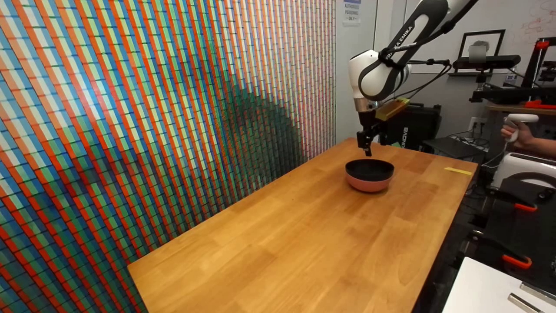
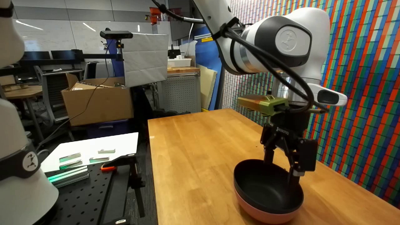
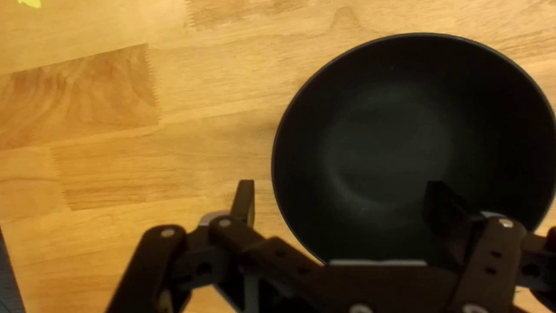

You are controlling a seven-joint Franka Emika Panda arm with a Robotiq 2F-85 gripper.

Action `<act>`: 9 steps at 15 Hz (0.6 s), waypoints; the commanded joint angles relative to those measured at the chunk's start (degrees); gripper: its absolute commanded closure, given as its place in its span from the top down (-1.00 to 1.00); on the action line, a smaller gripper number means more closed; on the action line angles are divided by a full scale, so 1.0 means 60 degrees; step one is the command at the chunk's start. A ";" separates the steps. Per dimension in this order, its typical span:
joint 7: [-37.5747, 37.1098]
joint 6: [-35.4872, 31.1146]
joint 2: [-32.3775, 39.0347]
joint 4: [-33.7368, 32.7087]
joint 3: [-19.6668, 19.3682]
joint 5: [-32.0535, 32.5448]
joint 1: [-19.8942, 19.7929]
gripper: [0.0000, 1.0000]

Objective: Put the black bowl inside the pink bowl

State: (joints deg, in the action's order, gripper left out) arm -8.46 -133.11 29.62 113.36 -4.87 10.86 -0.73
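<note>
Gripper [image 3: 341, 198] pointing down, fingers [image 3: 246, 200] spread wide apart, with a big gap between. Just below the gripper, the black bowl [image 3: 399, 145], round and deep, hollow side up. Under that, the pink bowl [image 1: 369, 185], with the black bowl sitting down inside, as seen in both exterior views. Only a pink band on show below the black rim there, and the rest hidden by the black bowl. In the wrist view, one finger over the bare wood of the table [image 3: 121, 174], just outside the black rim, and the other over the inside of the black bowl. Fingers above the bowl, not touching it. Fixed right above the gripper, a yellow-green part [image 2: 265, 105]. Higher up, the bent white and black robot arm [image 2: 312, 22]. Beside the gripper, past one long edge of the table, a wall [image 1: 173, 108] of little red, green, blue and white blocks. Well apart from the gripper, past the opposite edge, a person's hand [image 1: 523, 137] around a white handheld thing [image 1: 522, 117]. Nearer the gripper, a strip of yellow tape [image 1: 457, 171] flat on the table. Past the gripper and the far end of the table in an exterior view, a black case [image 1: 419, 124]. Far off from the gripper, a big brown cardboard box [image 2: 100, 104].
</note>
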 commanded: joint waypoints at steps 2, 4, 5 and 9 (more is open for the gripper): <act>0.0287 0.0272 -0.0722 -0.0039 0.0227 0.0066 0.0428 1.00; 0.0325 0.0285 -0.0932 -0.0070 0.0369 0.0076 0.0632 1.00; 0.0314 0.0309 -0.0998 -0.0116 0.0437 0.0116 0.0750 1.00; 0.0343 0.0462 -0.1213 -0.0373 0.0664 0.0217 0.1105 1.00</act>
State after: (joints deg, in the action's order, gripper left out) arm -7.56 -132.86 23.81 112.72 -1.56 11.16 4.93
